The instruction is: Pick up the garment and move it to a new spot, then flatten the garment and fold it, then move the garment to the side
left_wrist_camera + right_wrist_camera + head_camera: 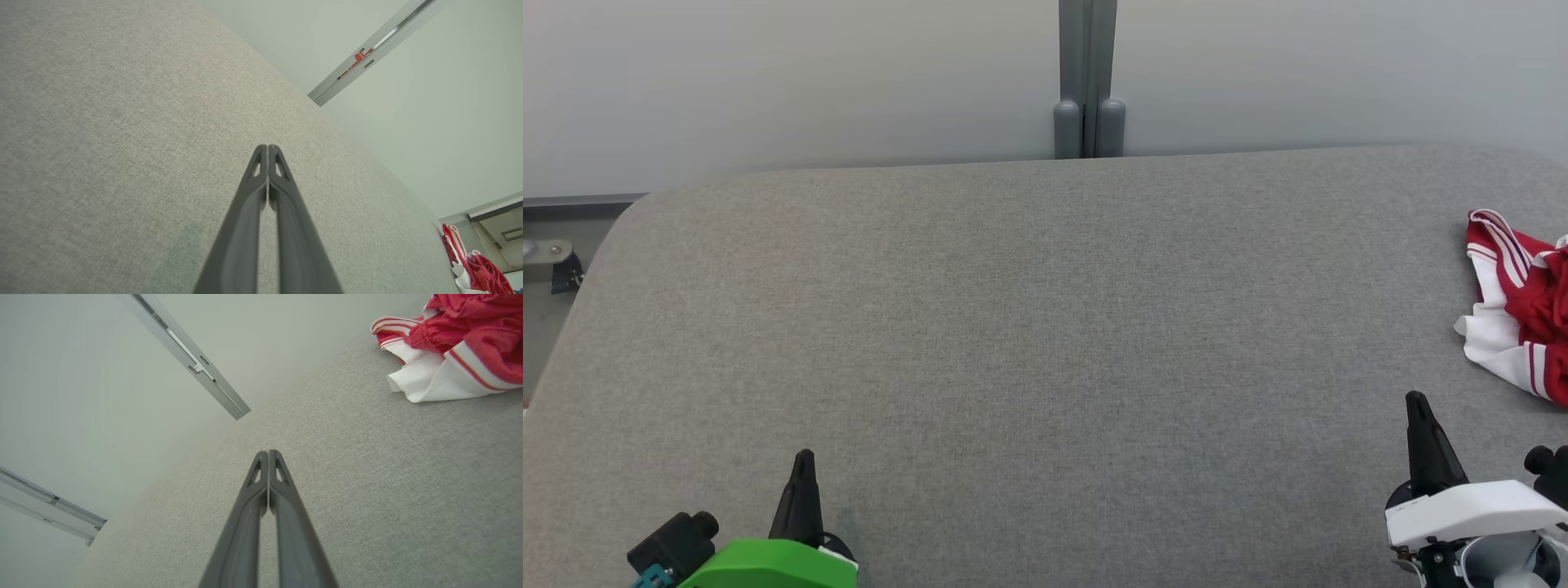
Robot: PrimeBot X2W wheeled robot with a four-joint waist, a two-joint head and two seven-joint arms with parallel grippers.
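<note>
A crumpled red-and-white garment (1521, 310) is seen bunched at the right edge of the grey desk (1029, 327). The left tool (803, 456) and right tool (1416, 398) are held low over the near edge, each with fingers pressed together on nothing, the right one nearer the garment.

Left gripper (268, 152) fingers pressed together, holding nothing, above grey fabric table (122, 122). Red-and-white garment (474, 267) bunched at far table edge, well apart from gripper.
</note>
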